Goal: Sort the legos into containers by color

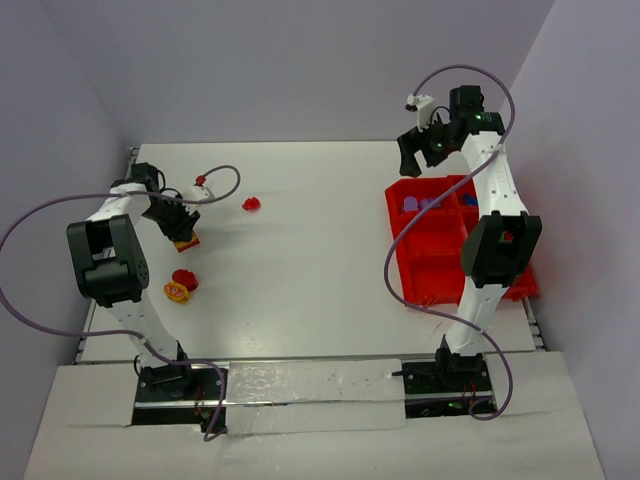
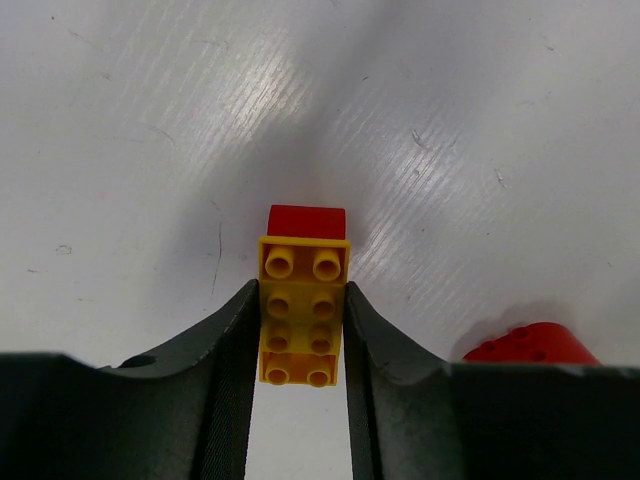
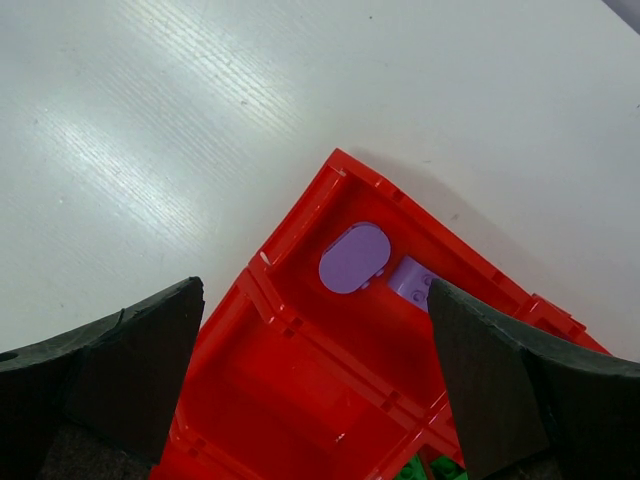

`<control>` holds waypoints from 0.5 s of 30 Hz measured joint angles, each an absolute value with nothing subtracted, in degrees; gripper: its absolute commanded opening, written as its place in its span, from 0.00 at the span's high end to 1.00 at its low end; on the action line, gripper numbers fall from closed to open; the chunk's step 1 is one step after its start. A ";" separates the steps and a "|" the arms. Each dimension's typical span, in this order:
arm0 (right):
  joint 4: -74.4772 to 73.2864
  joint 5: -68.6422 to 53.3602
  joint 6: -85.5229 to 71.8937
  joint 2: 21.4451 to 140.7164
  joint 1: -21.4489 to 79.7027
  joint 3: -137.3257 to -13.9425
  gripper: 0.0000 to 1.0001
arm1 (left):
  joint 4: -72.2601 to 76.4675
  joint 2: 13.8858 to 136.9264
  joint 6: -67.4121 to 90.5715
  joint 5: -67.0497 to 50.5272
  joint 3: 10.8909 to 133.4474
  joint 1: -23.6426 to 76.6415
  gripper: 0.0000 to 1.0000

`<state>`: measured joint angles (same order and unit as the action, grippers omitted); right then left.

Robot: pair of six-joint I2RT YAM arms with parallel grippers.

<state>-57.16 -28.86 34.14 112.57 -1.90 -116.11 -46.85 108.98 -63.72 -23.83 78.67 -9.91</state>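
Grip on the left side looks made: my left gripper [image 2: 303,296] has its two dark fingers [image 2: 228,350] pressed against the long sides of a yellow brick [image 2: 303,310], studs facing the wrist camera. A red brick [image 2: 307,219] touches the yellow one's far end. I cannot tell whether the yellow brick rests on the white table [image 1: 320,250] or is just off it. A red studded piece [image 2: 530,343] shows at the right edge of that wrist view, close to the right finger.

From the overhead camera, this gripper sits at the left of the table, well apart from the red tray [image 1: 440,262] on the right. A red bit [image 1: 184,277] and an orange bit [image 1: 176,293] lie touching each other just nearer the arm's base, and a small red piece [image 1: 252,204] lies alone toward the middle.

My right gripper [image 3: 315,290] hangs above the tray's far left corner with its fingers spread wide and nothing between them. Below it, two purple pieces [image 3: 354,257] lie in the corner compartment. Green bits [image 3: 430,468] peek out from another compartment at the bottom edge of that view.
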 measured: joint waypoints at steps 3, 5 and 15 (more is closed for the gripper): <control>-57.32 -29.23 34.31 112.57 -1.72 -116.27 0.00 | -46.91 108.99 -63.91 -23.83 78.71 -9.91 0.72; -57.49 -29.61 34.36 112.57 -1.58 -116.27 0.00 | -47.31 109.24 -64.07 -23.88 79.08 -9.91 0.80; -56.23 -37.73 31.63 112.07 2.41 -115.79 0.00 | -50.19 110.93 -57.50 -32.77 87.92 -8.75 1.00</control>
